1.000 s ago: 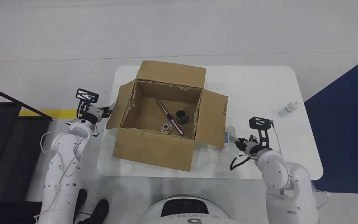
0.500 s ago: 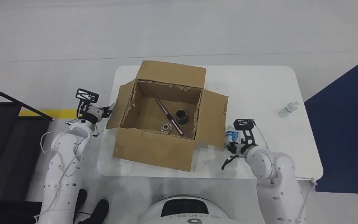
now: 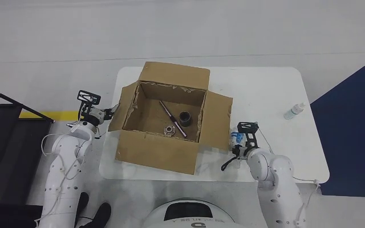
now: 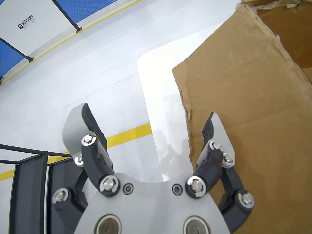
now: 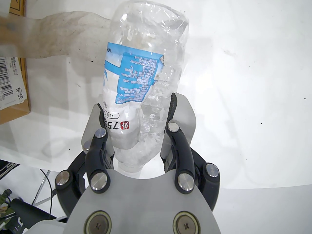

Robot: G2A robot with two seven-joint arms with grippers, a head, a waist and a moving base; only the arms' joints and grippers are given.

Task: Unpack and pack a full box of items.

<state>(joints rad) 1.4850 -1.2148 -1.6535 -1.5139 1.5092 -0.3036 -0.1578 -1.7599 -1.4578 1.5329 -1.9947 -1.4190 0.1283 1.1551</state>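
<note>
Apparently mid-packing, the right gripper (image 5: 136,103) is clamped on the crumpled bottle (image 5: 143,57) low over the surface (image 3: 268,91) just beside the box (image 3: 159,153), while the left gripper (image 4: 148,110) gapes empty at the opposite flap; next, I judge, the bottle must be lifted clear over the flap.

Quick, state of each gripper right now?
Left gripper: open, empty.
Right gripper: shut on the crumpled clear plastic bottle with a blue label.

Right tool (image 5: 137,102) clamped on crumpled clear bottle (image 5: 146,49) (blue label), white table (image 5: 243,74) beneath
</note>
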